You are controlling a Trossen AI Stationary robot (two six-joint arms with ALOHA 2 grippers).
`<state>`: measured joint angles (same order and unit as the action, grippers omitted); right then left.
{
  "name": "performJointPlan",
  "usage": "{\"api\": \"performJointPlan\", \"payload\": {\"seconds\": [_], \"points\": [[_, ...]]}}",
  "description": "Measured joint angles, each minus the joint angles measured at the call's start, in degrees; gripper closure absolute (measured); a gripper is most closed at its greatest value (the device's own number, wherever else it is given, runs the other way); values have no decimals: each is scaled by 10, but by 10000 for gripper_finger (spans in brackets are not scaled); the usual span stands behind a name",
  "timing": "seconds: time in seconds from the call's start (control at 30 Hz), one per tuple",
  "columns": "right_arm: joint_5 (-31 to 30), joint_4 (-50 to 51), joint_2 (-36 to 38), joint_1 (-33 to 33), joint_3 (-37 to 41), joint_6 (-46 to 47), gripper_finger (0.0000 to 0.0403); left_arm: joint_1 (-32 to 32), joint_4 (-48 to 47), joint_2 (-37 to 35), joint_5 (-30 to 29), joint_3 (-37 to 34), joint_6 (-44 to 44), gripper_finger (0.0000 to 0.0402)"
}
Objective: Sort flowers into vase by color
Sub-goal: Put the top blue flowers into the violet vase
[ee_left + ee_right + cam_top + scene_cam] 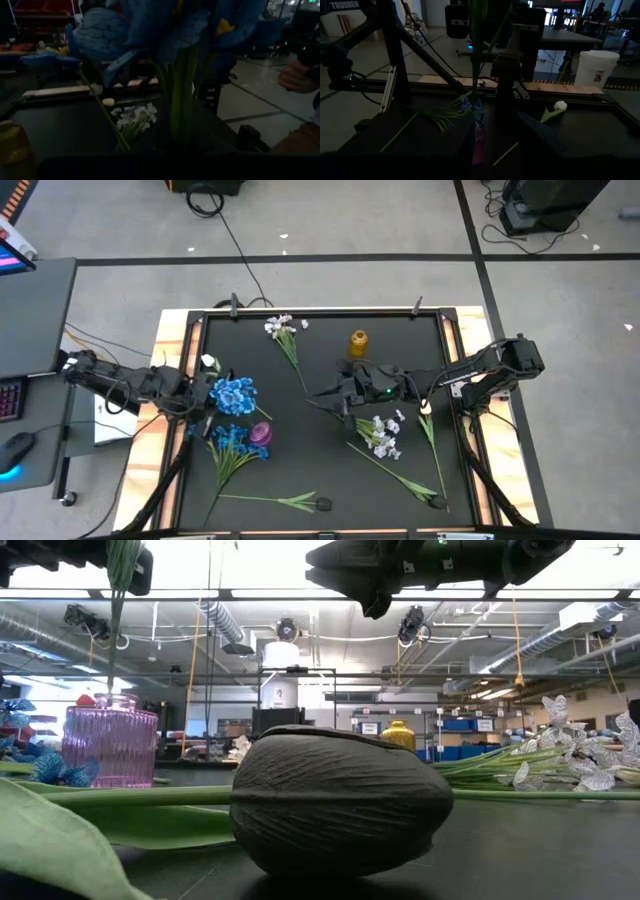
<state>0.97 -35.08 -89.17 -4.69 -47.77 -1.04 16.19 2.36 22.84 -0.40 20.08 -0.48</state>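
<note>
Your left gripper (197, 402) clenched a blue flower bunch (233, 395) near the worktop's left edge; your right gripper (318, 398) hung open mid-worktop, holding nothing.

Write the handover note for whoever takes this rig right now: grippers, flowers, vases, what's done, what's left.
Left gripper: shut on a blue flower bunch, held up near the pink vase.
Right gripper: over mid-table, jaws partly open, holding nothing that I can see.
Yellow vase: stands near the far edge, no flowers visible in it.
On the table: a second blue bunch beside the pink vase, a white spray at the far edge, another white spray under the right arm, white buds at and, and a dark bud at the near edge.
Done: nothing clearly in a vase yet.
Left: all the flowers.
</note>
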Motion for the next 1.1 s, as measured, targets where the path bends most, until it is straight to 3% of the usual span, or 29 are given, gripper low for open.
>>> {"api": "performJointPlan", "payload": {"seconds": [0.57,1.1], "points": [[0,0,0,0,0,0,250,0,-7,0,-14,0,-24,329],[0,0,0,0,0,0,250,0,-46,0,-28,0,-85,213]]}}
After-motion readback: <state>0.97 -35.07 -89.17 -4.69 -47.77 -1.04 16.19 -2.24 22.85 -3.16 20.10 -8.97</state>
